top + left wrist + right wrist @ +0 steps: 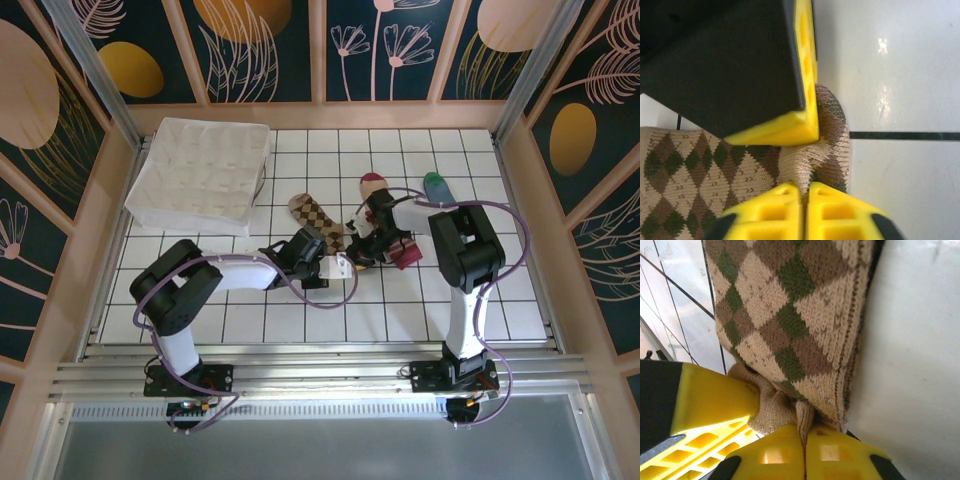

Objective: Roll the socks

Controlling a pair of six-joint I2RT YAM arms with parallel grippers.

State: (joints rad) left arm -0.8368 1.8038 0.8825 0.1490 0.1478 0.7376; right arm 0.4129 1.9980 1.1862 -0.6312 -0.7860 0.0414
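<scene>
Overhead view of a white tiled table [300, 310] w/ two robot arms reaching in from its near edge. The argyle sock [315, 222], tan and brown, lies flat near the table's middle, a bit toward the far edge. Its long axis runs diagonally: one end points at the far-left corner, the other at the near-right corner.

Both grippers meet at that near-right end. The left gripper [338, 263] comes in from the left-edge side, the right gripper [362, 240] from the right-edge side, and they sit just beside each other.

Left wrist view: its yellow fingers [840, 215] are pressed together, w/ a fold of the sock's knit caught btwn the tips. Right wrist view: its yellow fingers [840, 455] are also pressed together, pinching a small bunched lump of the same sock's edge. The rest of the sock stretches away from them, flat on the table.

So the sock's whole length lies away from both grippers, toward the far-left corner. Rolling prob. means turning the pinched end over along that axis. Neither arm is clearly nearer, since both hold the same end.

The beige sock [372, 183], red toe, lies right of the argyle one, partly under the right arm. The blue-grey sock [433, 185], green toe, is further right, mostly hidden by that arm. A white open box [200, 175] sits at the far-left corner.
</scene>
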